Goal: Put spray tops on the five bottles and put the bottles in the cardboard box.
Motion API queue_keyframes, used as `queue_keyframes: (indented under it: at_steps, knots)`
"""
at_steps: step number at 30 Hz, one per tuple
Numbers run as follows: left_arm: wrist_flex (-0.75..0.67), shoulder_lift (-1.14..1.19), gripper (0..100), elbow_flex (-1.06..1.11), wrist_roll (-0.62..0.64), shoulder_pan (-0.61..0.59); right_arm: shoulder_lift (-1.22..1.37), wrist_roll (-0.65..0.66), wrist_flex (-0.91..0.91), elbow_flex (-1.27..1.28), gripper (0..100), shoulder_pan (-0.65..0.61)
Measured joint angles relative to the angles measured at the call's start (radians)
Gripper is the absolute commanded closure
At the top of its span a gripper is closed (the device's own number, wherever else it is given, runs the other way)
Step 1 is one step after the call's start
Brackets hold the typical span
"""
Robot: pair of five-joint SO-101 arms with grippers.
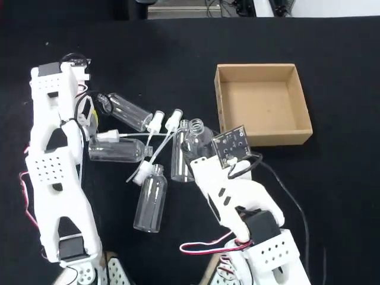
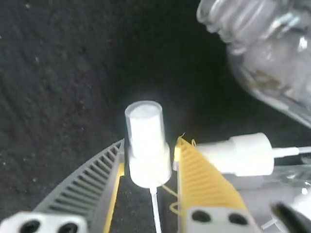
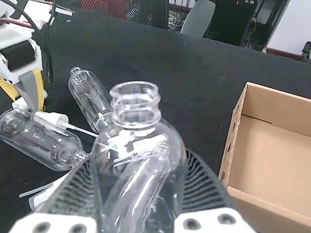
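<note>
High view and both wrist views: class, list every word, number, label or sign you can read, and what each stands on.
None can be read.
The cardboard box: plain, no print.
The upright bottle: clear, no label.
The spray top: plain white, no marking.
The circuit board on the right arm: any marks are too small to read.

Place: a robotics lab or workroom is indicated.
Work surface: a table draped in black fabric (image 1: pixel 332 196) is used.
Equipment: two white plastic robot arms (image 1: pixel 56 172) (image 1: pixel 237 196) with exposed red wiring (image 1: pixel 205 244) are mounted at it.
Background: a grey office chair back (image 3: pixel 197 17) and tangled black cables (image 1: pixel 219 7) are seen.
</note>
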Motion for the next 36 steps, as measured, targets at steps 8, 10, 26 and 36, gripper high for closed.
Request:
queue_keyframes:
  at_steps: [8,10,26,36]
  knots:
    - [0.046,0.052,95,-0.075,0.000,0.000,0.000,0.000,0.000,0.000,98.7,0.000]
    - [0.048,0.060,95,-0.086,0.000,0.002,0.000,0.000,0.000,0.000,98.7,0.000]
    - [0.048,-0.404,95,0.091,0.041,-0.092,0.000,-0.005,0.000,0.000,98.7,0.000]
    - [0.043,-1.039,96,0.344,0.097,0.147,-0.009,-0.008,0.002,0.000,98.7,0.000]
